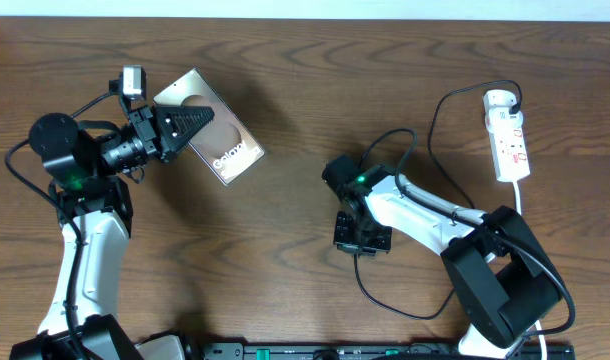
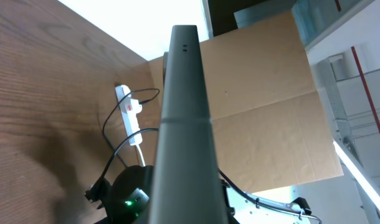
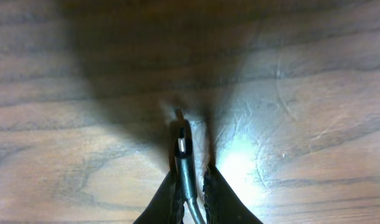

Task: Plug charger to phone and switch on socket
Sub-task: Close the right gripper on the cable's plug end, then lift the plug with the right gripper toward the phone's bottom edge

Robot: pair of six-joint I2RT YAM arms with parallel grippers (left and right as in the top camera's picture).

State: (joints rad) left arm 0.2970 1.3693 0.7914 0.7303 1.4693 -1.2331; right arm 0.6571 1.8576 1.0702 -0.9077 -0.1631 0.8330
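**Plug tip pinched, phone held out to meet it**

The left gripper [image 1: 198, 122] is clamped across the faces of the phone [image 1: 228, 152]. The phone's long axis runs upper left to lower right in the overhead view, with its free short end toward the right arm. The right gripper [image 3: 191, 175] is closed on the charger [image 3: 181, 144] just behind its small plug tip, which lies flat on the table [image 3: 289, 93]. The cable looks light and limp, so a hold close to the tip suits it, while the phone is stiff and probably slick. The socket [image 1: 508, 135] lies far right

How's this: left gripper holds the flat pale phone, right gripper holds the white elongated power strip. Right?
No. The right gripper pinches the thin black charger cable at its plug tip, per the right wrist view; the white power strip lies apart. The left gripper holds the flat pale phone.
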